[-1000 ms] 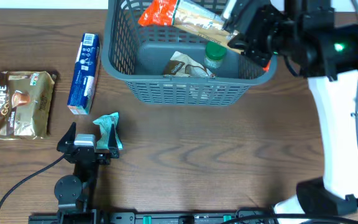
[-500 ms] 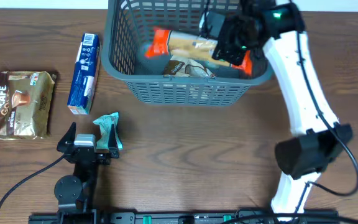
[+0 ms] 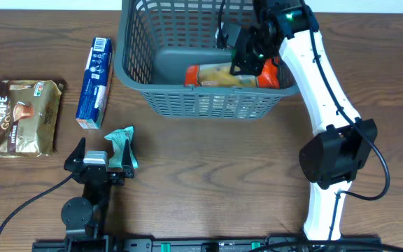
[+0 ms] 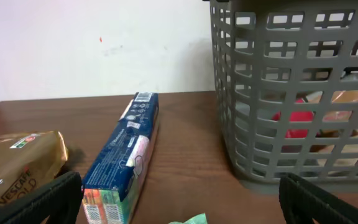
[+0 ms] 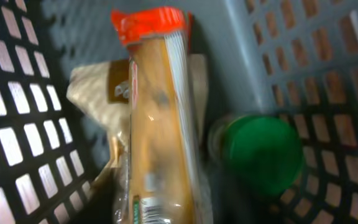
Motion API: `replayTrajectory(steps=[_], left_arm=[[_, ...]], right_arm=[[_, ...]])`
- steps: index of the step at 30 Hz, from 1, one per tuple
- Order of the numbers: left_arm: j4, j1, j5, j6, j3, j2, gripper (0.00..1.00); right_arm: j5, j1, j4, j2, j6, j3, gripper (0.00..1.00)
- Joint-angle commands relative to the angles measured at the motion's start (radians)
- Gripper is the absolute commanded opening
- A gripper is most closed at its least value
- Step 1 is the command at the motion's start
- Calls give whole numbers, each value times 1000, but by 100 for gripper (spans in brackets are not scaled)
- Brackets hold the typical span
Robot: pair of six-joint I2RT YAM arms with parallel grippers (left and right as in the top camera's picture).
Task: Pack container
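The grey-teal slatted container (image 3: pixel 135 70) stands at the back middle of the table; it also shows in the left wrist view (image 4: pixel 278 93) and from inside in the right wrist view (image 5: pixel 17 93). My right gripper (image 3: pixel 252 59) reaches down into it, shut on a long tan packet with orange ends (image 3: pixel 222 75) that lies along the front wall (image 5: pixel 157 124). Beside the packet are a green-lidded jar (image 5: pixel 260 152) and a beige sachet (image 5: pixel 89 93). My left gripper (image 3: pixel 96 164) is open and empty at the front left (image 4: pixel 179 208).
A small teal packet (image 3: pixel 122 147) lies just right of my left gripper. A blue carton (image 3: pixel 94 82) lies left of the container, also in the left wrist view (image 4: pixel 120 162). A gold Nescafe bag (image 3: pixel 21 115) lies at the far left (image 4: pixel 17 168).
My right arm has lowered the long packet from above the rim down to the container's floor along the front wall. The left arm has not moved.
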Motion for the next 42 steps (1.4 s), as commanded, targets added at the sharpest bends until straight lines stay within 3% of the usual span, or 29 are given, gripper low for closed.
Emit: replayTrajectory(steps=[1,12,18,27,33,42], left_arm=[[5,-4,3,10,-2,-6,99],[5,-4,3,10,-2,-6,98],[5,-4,3,10,-2,-6,99],[5,-4,3,10,-2,-6,99],[5,-4,3,10,-2,-6,99],[5,-4,3,10,-2,-6,99]], right_arm=[[-34,16,13,-29,38,22,99],[5,15,185,-127,533,142,99],[448,-25,159,-256,836,254,99],[745,-235,27,-441,893,254,99],[704,-439,-42,-463,933,253,99],[489,-707,-9,-434,988,228,99]])
